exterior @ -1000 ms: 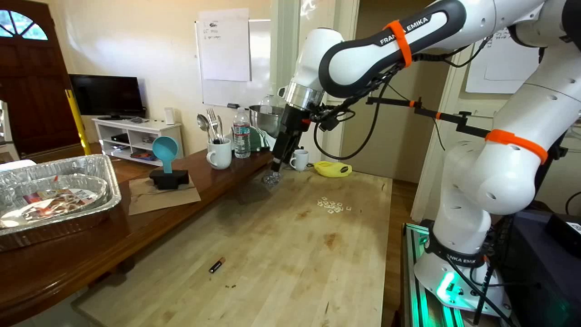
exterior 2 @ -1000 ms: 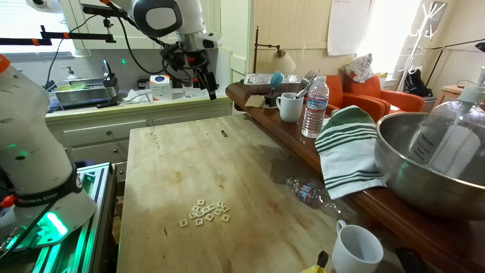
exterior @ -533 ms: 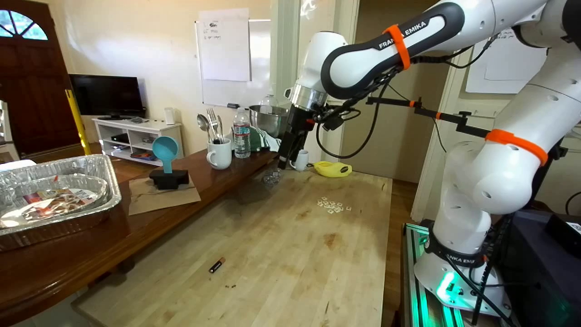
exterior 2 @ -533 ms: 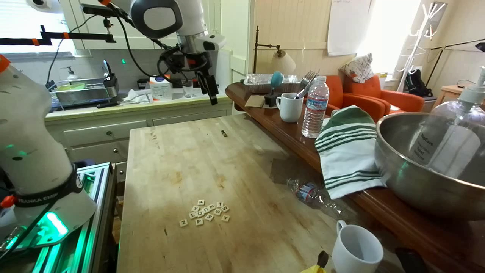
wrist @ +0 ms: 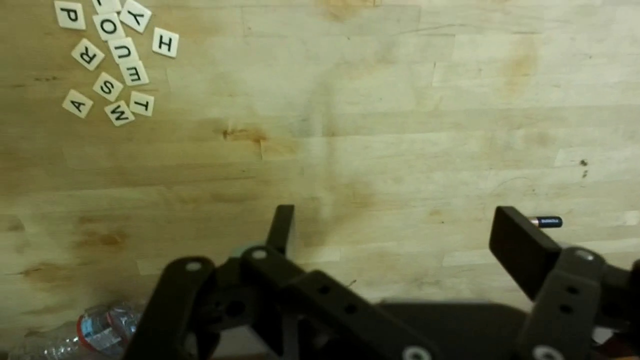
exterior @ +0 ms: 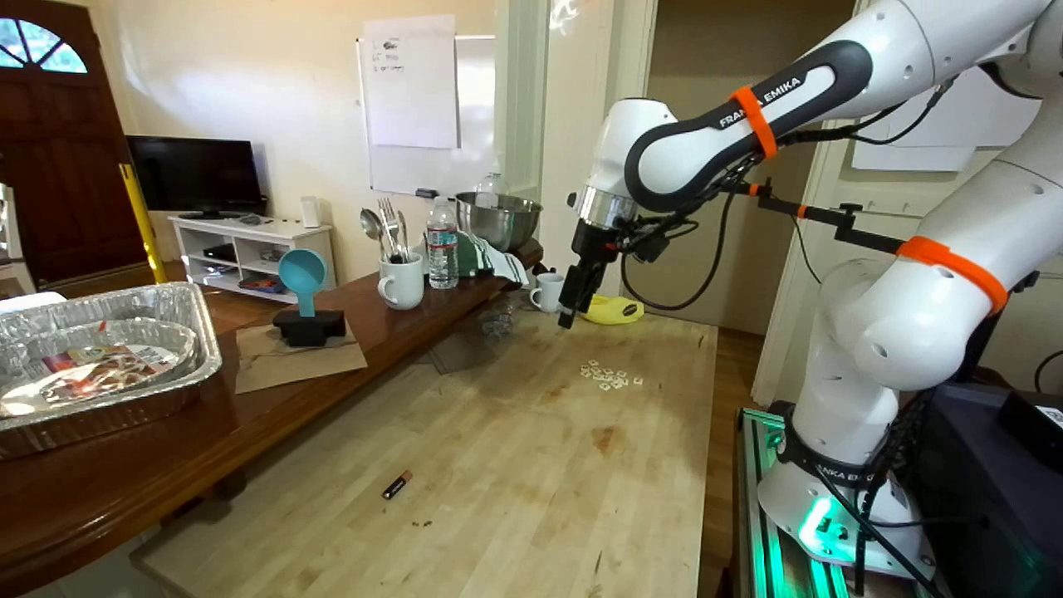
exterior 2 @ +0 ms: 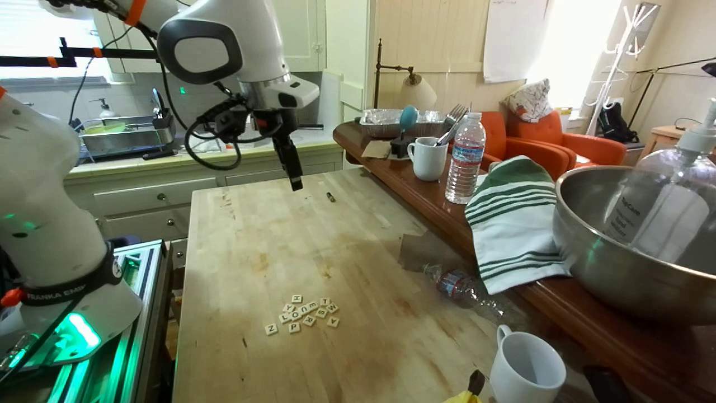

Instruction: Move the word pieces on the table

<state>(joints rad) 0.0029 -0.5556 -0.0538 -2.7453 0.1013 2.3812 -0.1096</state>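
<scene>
Black and spread wide, the claw [wrist: 394, 214] hangs above the table [wrist: 360, 130], apart from the word pieces [wrist: 123, 51].

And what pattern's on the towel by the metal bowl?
The towel is white with green stripes and a broad green band, clearest in an exterior view.

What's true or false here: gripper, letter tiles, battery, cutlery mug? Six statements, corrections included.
1. The gripper stands open. True.
2. The letter tiles lie on the table, apart from the battery. True.
3. All tiles are face down. False: letters show on them.
4. The gripper touches the tiles. False: it is clear of them.
5. A white mug holds cutlery. True.
6. That mug stands on the table. False: it stands on the dark wooden surface.
</scene>
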